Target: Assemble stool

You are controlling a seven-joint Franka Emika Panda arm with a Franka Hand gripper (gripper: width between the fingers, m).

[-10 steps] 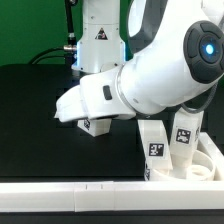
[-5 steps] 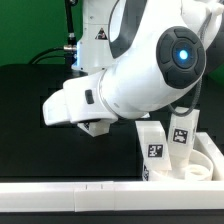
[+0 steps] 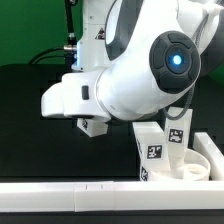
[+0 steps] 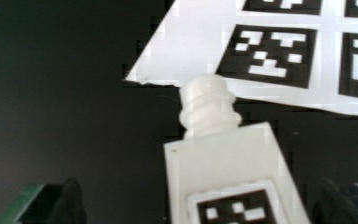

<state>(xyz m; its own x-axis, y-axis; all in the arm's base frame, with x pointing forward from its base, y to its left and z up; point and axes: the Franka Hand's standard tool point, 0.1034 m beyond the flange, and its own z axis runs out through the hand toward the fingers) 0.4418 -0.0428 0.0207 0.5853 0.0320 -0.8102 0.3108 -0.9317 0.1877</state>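
White plastic blocky stool leg point(image 4: 229, 185) with threaded tip lies between gripper point(image 4: 208, 205) fingers spread apart, likely lined up for grasping; marker board point(image 4: 282, 45) beyond.

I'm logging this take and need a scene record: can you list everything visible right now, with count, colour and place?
stool legs: two seen upright in the exterior view, white with black-and-white tags, standing on the seat at that view's lower right; a third leg, white, tagged, with a threaded tip, lies under the wrist camera.
stool seat: one, white disc, lower right of the exterior view.
marker board: one, white with black tags, just beyond the lying leg's tip.
rail: one, white, along the table's near edge.
table: one, black.
claw: one, dark fingers either side of the lying leg, apart from it.
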